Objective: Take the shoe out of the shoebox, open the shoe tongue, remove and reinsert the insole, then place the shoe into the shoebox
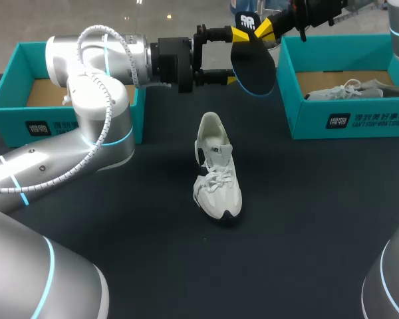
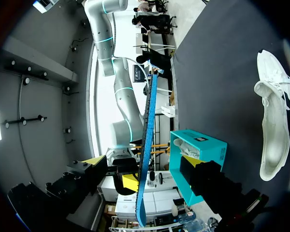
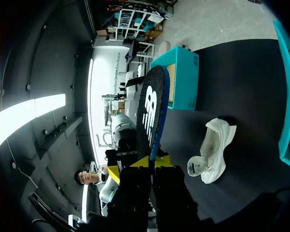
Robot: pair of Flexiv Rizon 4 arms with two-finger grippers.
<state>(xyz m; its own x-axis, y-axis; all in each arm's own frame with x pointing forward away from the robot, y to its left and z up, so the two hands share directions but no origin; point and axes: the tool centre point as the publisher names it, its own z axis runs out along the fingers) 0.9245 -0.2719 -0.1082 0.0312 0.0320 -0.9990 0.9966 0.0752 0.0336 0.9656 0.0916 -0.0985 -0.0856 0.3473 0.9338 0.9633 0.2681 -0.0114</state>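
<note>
Head view: shoe [image 1: 217, 176] stands on the table [image 1: 120, 219], unboxed; insole [image 1: 258, 66] is out and held aloft. Left for you: reinsertion, reboxing. Right shoebox [image 1: 346, 121] holds a second shoe [image 1: 351, 90]; left shoebox [image 1: 13, 126] shows bare cardboard.
Left wrist view: left gripper [image 2: 141, 164] is spread, with the insole edge-on between its fingers, seemingly untouched.
Right wrist view: right gripper [image 3: 157, 162] pinches the insole's end.

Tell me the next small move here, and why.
Probably close the left gripper on the insole. The right gripper pinches one end of the insole and holds it in the air, while the left gripper's fingers stand open on either side of it. A second hold would likely steady it for reinsertion into the shoe on the table.
</note>
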